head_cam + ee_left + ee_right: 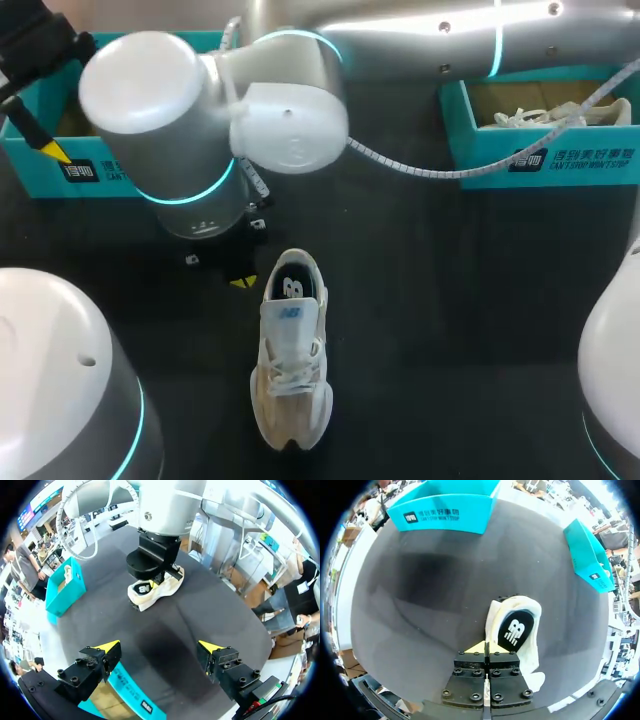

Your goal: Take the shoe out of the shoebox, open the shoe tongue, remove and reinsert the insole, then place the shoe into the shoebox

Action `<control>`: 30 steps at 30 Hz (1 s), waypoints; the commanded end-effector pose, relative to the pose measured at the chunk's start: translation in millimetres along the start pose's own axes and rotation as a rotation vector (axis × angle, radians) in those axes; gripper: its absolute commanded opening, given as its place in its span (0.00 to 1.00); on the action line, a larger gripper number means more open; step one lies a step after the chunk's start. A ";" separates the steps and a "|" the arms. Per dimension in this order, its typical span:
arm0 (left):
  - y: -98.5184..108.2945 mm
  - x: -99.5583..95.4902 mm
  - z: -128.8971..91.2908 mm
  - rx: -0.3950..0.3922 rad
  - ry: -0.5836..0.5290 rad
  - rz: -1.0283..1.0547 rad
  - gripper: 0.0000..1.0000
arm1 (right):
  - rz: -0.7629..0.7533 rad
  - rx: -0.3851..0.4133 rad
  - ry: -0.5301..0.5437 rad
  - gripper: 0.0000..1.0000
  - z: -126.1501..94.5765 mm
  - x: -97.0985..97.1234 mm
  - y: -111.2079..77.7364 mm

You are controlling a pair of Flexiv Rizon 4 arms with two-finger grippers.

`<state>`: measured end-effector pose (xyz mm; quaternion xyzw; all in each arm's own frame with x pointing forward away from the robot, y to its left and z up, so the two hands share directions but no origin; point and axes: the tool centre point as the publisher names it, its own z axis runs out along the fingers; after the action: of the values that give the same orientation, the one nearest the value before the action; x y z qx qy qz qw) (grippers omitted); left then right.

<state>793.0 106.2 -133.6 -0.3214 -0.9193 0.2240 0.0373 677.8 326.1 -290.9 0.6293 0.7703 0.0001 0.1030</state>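
A cream sneaker [291, 360] lies on the black table near its middle, toe toward the front edge and tongue up; its dark insole [515, 629] shows inside the heel opening. My right arm reaches across from the right. Its gripper [481, 648] is shut, yellow tips pressed together right beside the sneaker's heel collar [243, 282], with nothing seen between them. My left gripper [159, 648] hangs open at the back left, above the rim of a teal shoebox [131, 692], far from the sneaker [156, 588]. One of its yellow fingertips [55, 150] shows in the head view.
Two teal shoeboxes stand at the back, one on the left [85, 172] and one on the right [545, 155]. The right one holds a second pale shoe [545, 115]. My right arm's thick links [200, 130] and its cable hang over the back middle.
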 end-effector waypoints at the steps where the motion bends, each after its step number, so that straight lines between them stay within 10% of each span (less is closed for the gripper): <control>1: 1.0 -0.8 -0.9 -0.001 0.005 0.000 1.00 | 0.556 -0.021 -0.173 0.00 1.3 0.8 -10.3; 30: 1.0 -0.8 -0.9 -0.001 0.005 0.000 1.00 | 0.664 -0.045 -0.171 0.00 69.3 -59.6 -6.9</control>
<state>792.9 106.3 -133.8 -0.3214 -0.9193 0.2242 0.0372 694.0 264.9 -341.8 0.6294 0.7553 -0.0692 0.1691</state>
